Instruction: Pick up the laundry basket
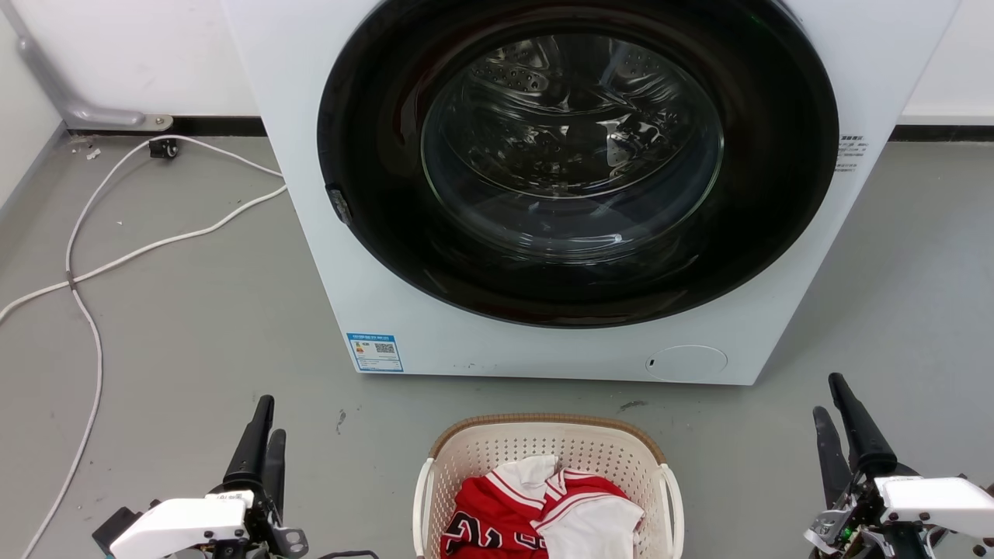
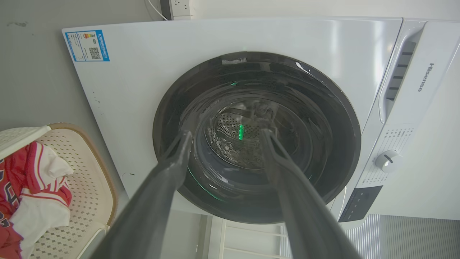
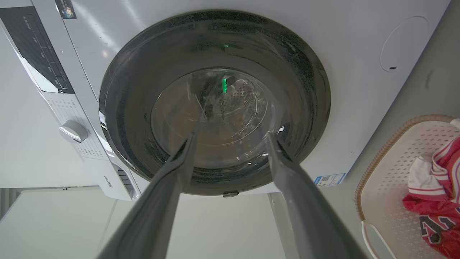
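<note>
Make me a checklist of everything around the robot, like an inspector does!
Surface: grey floor, scuffed.
Job's things: laundry basket on the floor in front of the washer, between the grippers, holding red and white clothes; not gripped.
Clutter: nothing seen.
Grippers: left gripper and right gripper both open, empty, apart from the basket.
Cables: white cable trailing over the floor at the left.
Surroundings: white front-loading washer; grey pipe by the wall.
</note>
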{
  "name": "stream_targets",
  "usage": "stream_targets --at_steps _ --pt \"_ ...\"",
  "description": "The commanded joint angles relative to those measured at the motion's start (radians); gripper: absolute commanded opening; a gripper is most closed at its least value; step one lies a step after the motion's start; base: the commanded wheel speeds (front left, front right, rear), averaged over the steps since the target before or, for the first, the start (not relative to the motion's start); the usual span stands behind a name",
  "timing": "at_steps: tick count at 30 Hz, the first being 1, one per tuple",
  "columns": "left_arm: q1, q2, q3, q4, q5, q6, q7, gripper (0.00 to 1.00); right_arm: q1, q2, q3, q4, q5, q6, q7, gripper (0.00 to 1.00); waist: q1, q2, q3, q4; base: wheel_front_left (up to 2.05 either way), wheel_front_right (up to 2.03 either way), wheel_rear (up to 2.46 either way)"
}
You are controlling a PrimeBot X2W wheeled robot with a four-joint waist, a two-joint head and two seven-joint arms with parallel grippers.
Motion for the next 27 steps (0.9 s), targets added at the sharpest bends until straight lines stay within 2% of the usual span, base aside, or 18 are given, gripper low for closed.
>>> stream_targets --at_steps 1,3,5,8,15,27 --pt "-0.015 0.003 0.001 -0.01 0.014 0.0 -0.013 1.0 -0.016 -0.003 -0.005 -0.004 -0.026 0.0 -0.013 1.0 0.0 0.0 0.0 0.0 0.0 0.0 0.0" --pt "-0.013 0.003 -0.001 -0.011 0.028 0.0 -0.022 1.0 -0.02 -0.003 -0.014 0.008 -0.054 0.0 -0.022 1.0 0.0 0.0 0.0 0.0 0.0 0.0 0.0" --pt "-0.014 0.003 0.045 0.006 0.083 0.009 -0.048 1.0 -0.036 -0.003 -0.047 0.012 -0.164 0.0 -0.048 1.0 0.0 0.0 0.0 0.0 0.0 0.0 0.0" --pt "-0.019 0.003 0.07 -0.003 0.136 0.014 -0.061 1.0 -0.038 -0.003 -0.063 -0.003 -0.246 0.0 -0.061 1.0 0.0 0.0 0.001 0.001 0.0 0.0 0.0" --pt "-0.023 0.004 0.107 -0.096 0.293 0.026 -0.089 1.0 -0.035 -0.003 -0.052 -0.087 -0.466 0.0 -0.088 1.0 0.0 0.0 0.008 0.002 0.0 0.0 0.0" --pt "0.014 0.004 0.026 -0.242 0.542 0.074 -0.131 1.0 -0.035 -0.003 -0.011 -0.278 -0.799 0.0 -0.132 1.0 0.0 0.0 0.017 0.002 0.0 0.0 0.0"
